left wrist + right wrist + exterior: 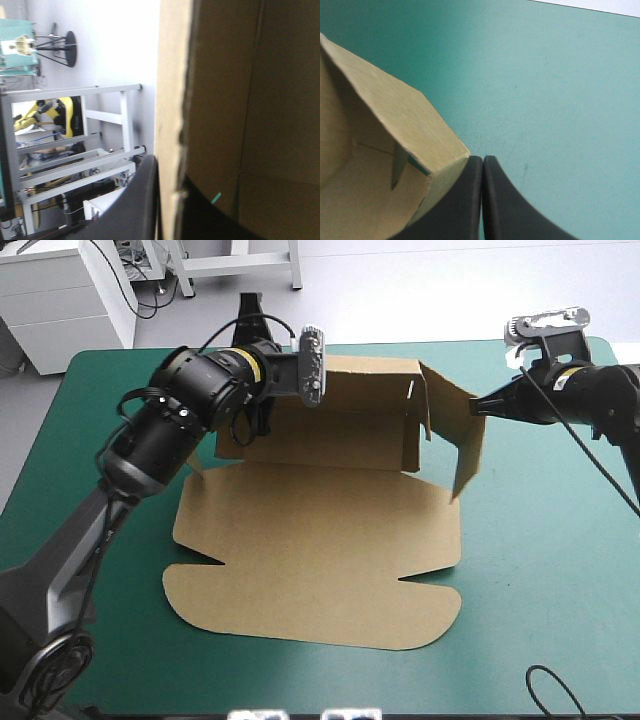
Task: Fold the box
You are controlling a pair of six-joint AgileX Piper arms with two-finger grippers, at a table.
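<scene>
Where the teal-green worktop shows around it in the high view, the cover lies smooth, and the box sits at the middle of the surface, a little toward the far edge. Most of the brown sheet lies flat on the cover: a broad panel, then a rounded lid part reaching toward the near edge, with a notch cut in at each side between the two. Along the far side a long wall stands raised. At its right end a side flap stands up too, swung outward at an angle from the wall.

The left tool comes in at the box's far left corner and pinches the raised board. In its wrist view the black fingers lie one on each side of the pale cut edge, all but closed on it. The right tool has its fingers pressed together into one point. Its tip touches the outer face of the side flap near an upper corner, with bare teal-green cover beyond.
</scene>
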